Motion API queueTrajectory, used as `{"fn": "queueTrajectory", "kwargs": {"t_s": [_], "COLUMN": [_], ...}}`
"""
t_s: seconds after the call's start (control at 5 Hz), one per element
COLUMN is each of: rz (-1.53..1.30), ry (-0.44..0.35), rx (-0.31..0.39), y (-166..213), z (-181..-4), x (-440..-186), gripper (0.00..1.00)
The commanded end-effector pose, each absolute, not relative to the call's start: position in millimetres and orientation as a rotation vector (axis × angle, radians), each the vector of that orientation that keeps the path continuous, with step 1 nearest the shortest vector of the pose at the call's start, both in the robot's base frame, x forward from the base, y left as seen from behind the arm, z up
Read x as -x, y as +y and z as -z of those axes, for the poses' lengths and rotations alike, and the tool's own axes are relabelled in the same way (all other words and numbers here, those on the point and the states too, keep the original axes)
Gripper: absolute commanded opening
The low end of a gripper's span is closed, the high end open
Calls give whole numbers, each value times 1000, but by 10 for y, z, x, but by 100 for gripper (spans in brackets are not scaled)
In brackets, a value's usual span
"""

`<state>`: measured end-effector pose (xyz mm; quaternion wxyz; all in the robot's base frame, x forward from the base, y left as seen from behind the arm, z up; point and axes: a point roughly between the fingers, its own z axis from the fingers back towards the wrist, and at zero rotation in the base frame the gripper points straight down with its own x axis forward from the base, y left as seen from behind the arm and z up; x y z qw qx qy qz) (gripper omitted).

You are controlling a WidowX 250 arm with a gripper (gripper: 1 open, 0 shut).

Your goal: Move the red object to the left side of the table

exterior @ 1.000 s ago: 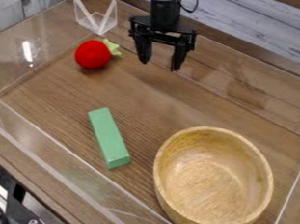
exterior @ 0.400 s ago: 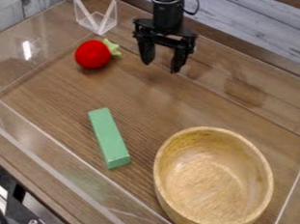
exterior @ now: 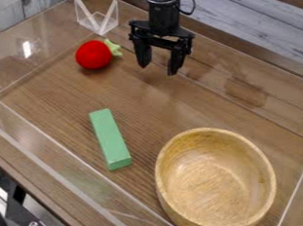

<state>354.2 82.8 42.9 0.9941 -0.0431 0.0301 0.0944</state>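
I'm seeing the red object (exterior: 96, 53) lying at the table's (exterior: 220, 105) far left: a small round strawberry-like toy, its green leafy top pointing right toward the gripper (exterior: 161, 65). The gripper is hanging beside it, apart, pointing down with jaws spread wide and nothing between them. The brown wood-grain top is sitting inside clear acrylic walls, carrying a green block (exterior: 110, 137) and a wooden bowl (exterior: 216, 181).

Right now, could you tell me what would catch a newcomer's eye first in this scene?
Probably the red object, bright against the brown table at the far left. Just right of it, apart from it, hangs the black gripper, jaws open and pointing down. The big wooden bowl fills the near right corner.
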Motion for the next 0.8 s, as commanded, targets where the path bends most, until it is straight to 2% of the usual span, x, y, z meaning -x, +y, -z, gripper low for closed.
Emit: {"fn": "queueTrajectory", "kwargs": {"t_s": [0.0,0.2,0.4,0.6], "rz": [-131,-80,5,77], "ry": [-32,-33,-35,-34], "rx": [80,88,95,115], "y": [827,755,753,737], "z": [-809,-879,-844,-844], "x": [-3584,-3520,-3465,-3387], "gripper": [100,100,0,100]}}
